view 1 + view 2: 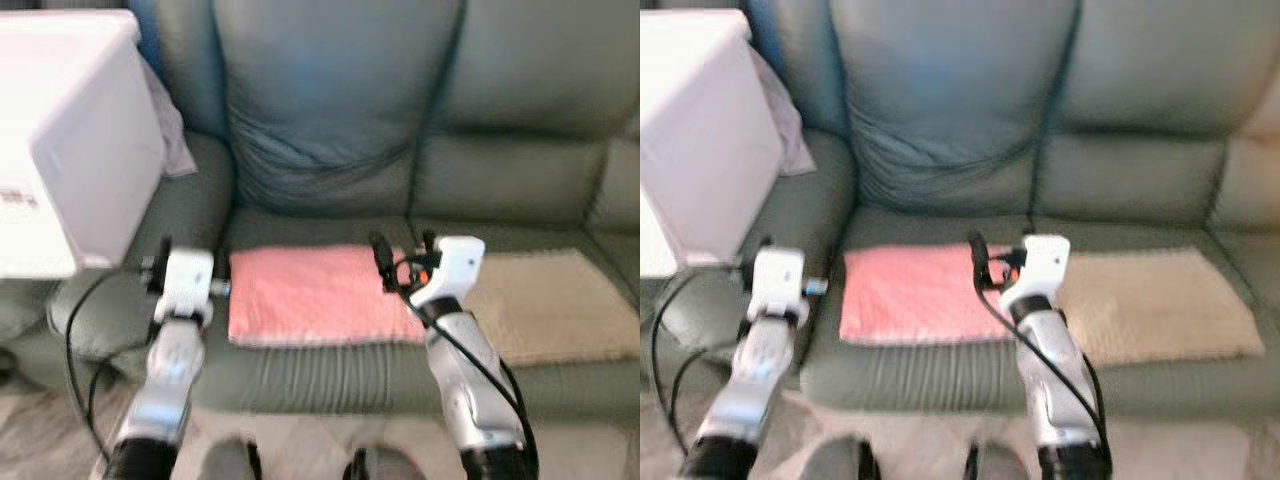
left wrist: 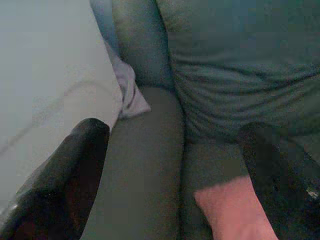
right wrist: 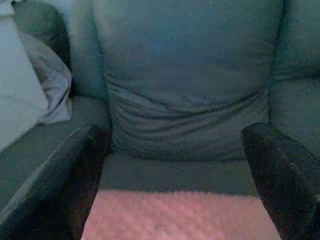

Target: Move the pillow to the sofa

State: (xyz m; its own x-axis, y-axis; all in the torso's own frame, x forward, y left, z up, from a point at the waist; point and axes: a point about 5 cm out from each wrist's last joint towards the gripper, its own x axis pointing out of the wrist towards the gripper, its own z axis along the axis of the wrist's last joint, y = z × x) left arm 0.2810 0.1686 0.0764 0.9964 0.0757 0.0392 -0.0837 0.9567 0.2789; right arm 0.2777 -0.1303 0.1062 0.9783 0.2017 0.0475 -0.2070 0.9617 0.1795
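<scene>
My 2 arms are up in front of me. L gripper [image 1: 185, 262] sits at 9 o'clock of the pink pillow [image 1: 315, 295], over the seat edge by the armrest; in the wrist view both black fingers [image 2: 65, 175] are spread wide w/ nothing between them. R gripper [image 1: 400, 255] hovers at the pillow's 3 o'clock edge, fingers [image 3: 55, 185] likewise wide apart, empty.

Pillow lies flat on the sofa [image 1: 330, 370] seat cushion, so I judge the move basically done, w/ little left beyond pulling back my arms.

Count, near to far: 1 pink pillow, 1 beige mat [image 1: 550, 305] at its 3 o'clock on the next seat, 1 grey back cushion [image 1: 325, 110] at 12, 1 white box [image 1: 70, 140] at 10 on the armrest, 1 crumpled pale cloth [image 1: 170, 135] just behind it
</scene>
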